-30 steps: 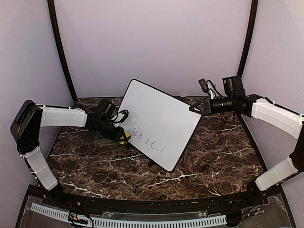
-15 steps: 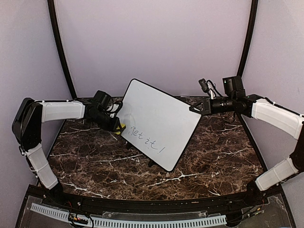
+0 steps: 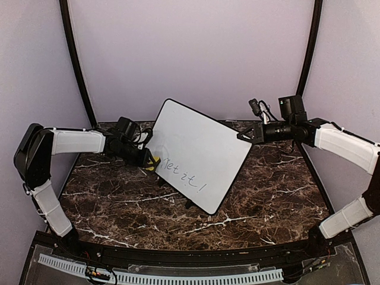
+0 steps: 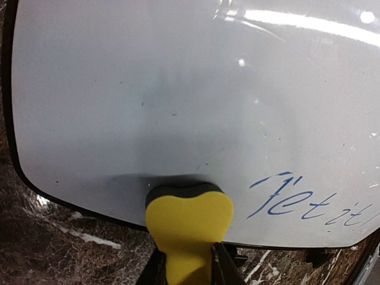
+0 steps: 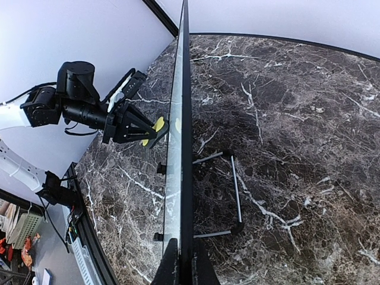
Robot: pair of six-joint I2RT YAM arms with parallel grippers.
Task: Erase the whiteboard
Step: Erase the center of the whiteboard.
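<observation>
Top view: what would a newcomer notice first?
The whiteboard stands tilted in the middle of the marble table, with blue handwriting near its lower edge. The left gripper holds a yellow eraser up to the board's left side, beside the writing. The right gripper clamps its right corner.

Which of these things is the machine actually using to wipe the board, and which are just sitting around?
In use: whiteboard, its blue writing, yellow eraser shut in the left gripper, right gripper clamping the board's edge.
Just there: marble table, lilac backdrop, black corner poles.
</observation>
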